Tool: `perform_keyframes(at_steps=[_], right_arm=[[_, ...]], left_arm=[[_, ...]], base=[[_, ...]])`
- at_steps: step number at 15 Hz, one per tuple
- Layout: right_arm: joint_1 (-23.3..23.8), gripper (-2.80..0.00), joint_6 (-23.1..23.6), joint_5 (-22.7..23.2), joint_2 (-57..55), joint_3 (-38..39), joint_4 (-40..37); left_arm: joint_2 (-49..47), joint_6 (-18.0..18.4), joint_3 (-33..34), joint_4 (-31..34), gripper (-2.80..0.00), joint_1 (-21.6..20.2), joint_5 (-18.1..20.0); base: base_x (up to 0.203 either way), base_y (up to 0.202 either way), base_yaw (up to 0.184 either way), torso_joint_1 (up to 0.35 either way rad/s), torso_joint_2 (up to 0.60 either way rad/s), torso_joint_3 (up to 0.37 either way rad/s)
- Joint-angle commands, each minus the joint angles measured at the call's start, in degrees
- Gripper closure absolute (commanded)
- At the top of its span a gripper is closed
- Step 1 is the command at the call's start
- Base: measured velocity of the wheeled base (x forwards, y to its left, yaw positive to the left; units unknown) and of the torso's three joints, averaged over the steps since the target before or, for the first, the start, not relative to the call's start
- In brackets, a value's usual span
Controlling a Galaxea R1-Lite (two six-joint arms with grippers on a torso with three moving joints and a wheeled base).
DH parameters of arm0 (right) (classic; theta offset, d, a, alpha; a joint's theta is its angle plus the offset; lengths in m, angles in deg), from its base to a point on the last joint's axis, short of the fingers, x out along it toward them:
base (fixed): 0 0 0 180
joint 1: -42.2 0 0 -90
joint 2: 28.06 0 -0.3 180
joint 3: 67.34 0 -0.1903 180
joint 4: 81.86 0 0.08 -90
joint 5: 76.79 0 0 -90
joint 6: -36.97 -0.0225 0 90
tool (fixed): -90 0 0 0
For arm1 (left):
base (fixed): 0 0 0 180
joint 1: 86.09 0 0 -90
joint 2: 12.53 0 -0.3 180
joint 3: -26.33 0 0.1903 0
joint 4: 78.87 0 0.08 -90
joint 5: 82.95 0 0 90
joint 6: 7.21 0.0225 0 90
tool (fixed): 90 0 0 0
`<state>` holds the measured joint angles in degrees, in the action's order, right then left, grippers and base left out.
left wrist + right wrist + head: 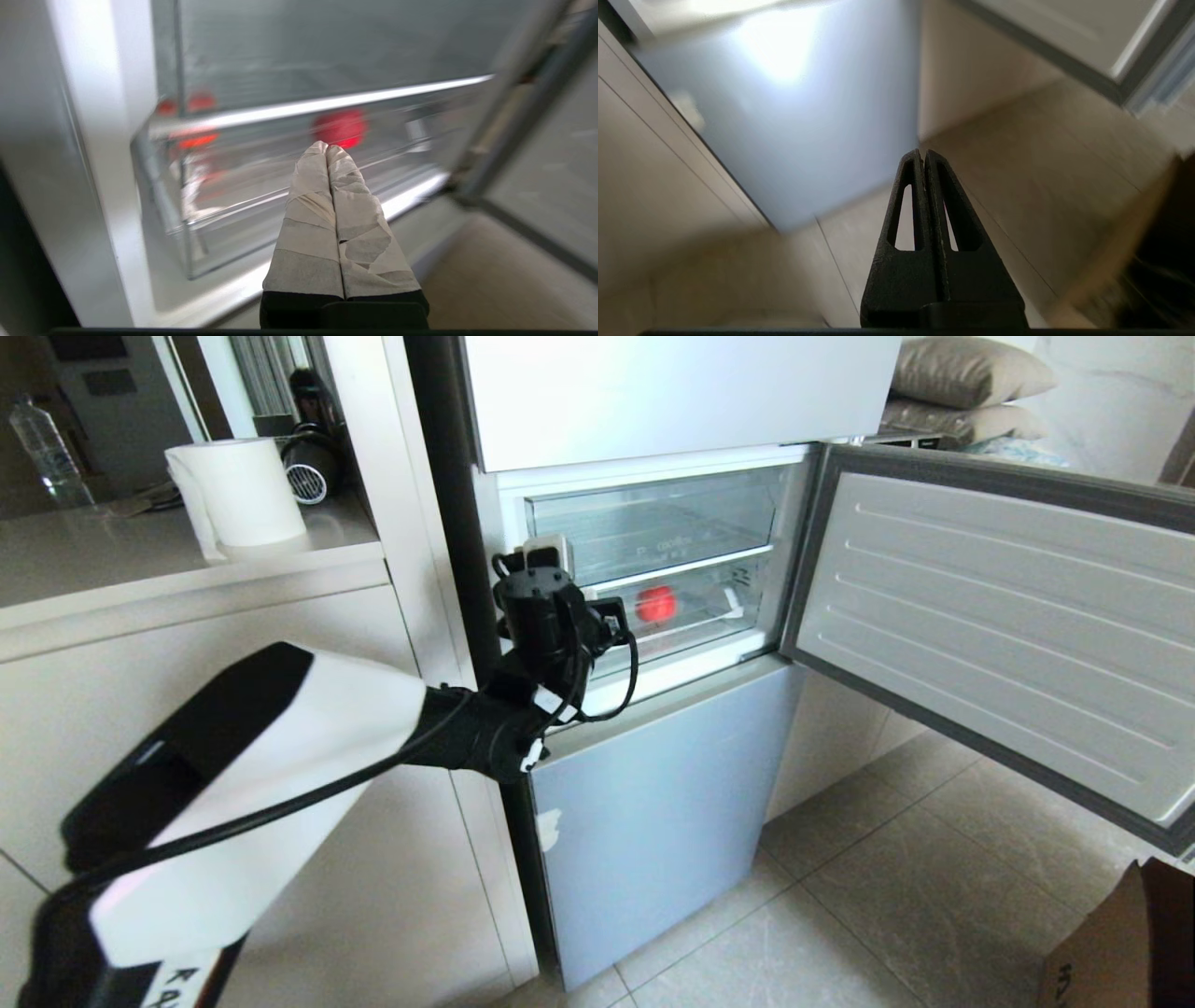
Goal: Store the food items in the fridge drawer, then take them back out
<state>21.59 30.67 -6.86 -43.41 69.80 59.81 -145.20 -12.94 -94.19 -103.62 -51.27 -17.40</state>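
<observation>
One red food item [655,604] [339,127] lies inside the clear fridge drawer [714,621] [224,233], towards its middle. In the left wrist view a second red shape [197,140] shows through the drawer's near corner, broken up by the plastic; the head view hides that spot behind my arm. My left gripper [545,555] [327,148] is shut and empty. Its taped fingers [308,219] sit just in front of the drawer's front wall, at its left end. My right gripper [923,154] is shut and empty, well above the floor tiles and outside the head view.
The fridge door [990,616] stands wide open to the right. A clear flat-fronted bin [653,518] sits above the drawer and a pale blue door panel [653,784] [794,116] below it. A counter with a paper roll [238,490] is left; a cardboard box [1130,943] stands at the lower right.
</observation>
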Motion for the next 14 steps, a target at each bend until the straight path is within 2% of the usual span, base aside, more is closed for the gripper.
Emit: perform_keyframes(at_steps=[1,4,7,9,10,12,14], right_arm=[[1.15,0.0,0.06,-0.23,-0.12,-2.04,-6.25],[1.82,0.0,0.17,-2.41,-0.21,-2.58,-6.51],[7.97,0.0,0.77,-2.17,-1.27,-2.5,-6.48],[11.76,0.0,1.78,-2.14,-1.34,-2.5,-6.48],[14.24,0.0,1.94,-2.12,-1.25,-2.6,-6.4],[15.78,0.0,1.64,-1.64,-0.3,-2.13,-6.13],[15.78,0.0,2.59,0.87,-0.21,-0.77,-2.8]], left_arm=[[14.52,0.02,10.16,-0.17,0.0,3.14,1.06],[31.75,1.56,28.71,-0.04,0.0,5.35,4.31],[53.93,5.98,47.14,0.59,0.0,5.86,8.04],[69.02,8.68,55.51,2.49,0.0,3.93,8.21],[77.38,9.7,58.42,4.6,0.0,0.59,8.14],[93.88,10.11,62.62,11.74,0.0,-11.17,8.19],[110.18,9.35,67.48,23.54,0.0,-21.72,10.38]], base=[[0.0,0.0,0.0,0.0,0.0,0.0],[0.0,0.0,0.0,0.0,0.0,0.0],[0.0,0.0,0.0,0.0,0.0,0.0],[0.0,0.0,0.0,0.0,0.0,0.0],[0.0,0.0,0.0,0.0,0.0,0.0],[0.0,0.0,0.0,0.0,0.0,0.0],[0.0,0.0,0.0,0.0,0.0,0.0]])
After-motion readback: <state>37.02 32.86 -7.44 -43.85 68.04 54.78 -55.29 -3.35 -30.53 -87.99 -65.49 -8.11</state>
